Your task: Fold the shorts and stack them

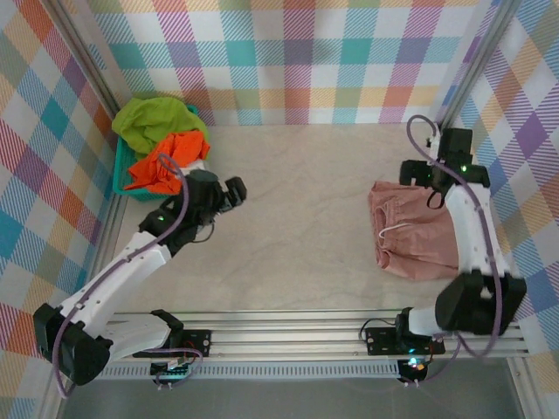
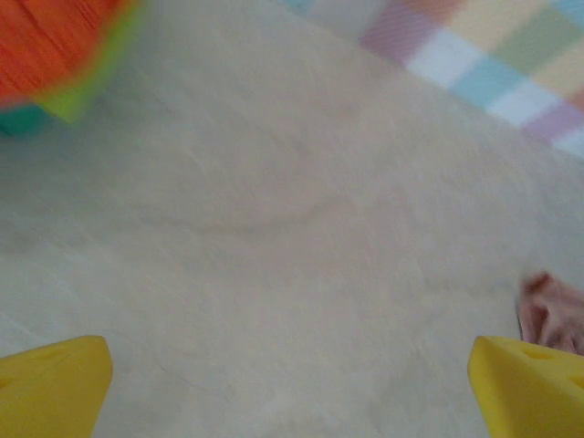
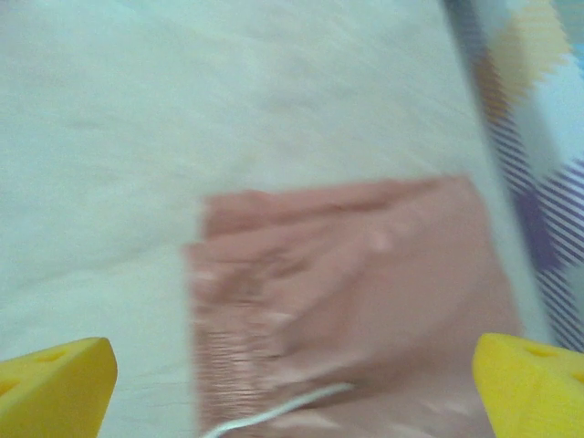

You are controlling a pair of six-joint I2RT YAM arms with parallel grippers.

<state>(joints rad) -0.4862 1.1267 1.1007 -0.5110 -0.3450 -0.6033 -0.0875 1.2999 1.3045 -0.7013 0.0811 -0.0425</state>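
With the pink shorts [image 1: 410, 229] lying, apparently folded, at right on the desk [image 1: 297, 201] and left jaws and right jaws both spread empty, the left jaws should pinch only the orange pair [image 1: 162, 166] in the upper-left basket [image 1: 120, 170], leaving the green pair [image 1: 153, 118].

Left claw [image 2: 292, 388] gapes above table [image 2: 274, 237], orange shorts [image 2: 46, 36] top-left.

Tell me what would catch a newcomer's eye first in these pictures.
The lime green shorts and bright orange shorts spill out of the teal basket in the far left corner. Next come the pink shorts, folded flat on the right, and the loud checked walls.
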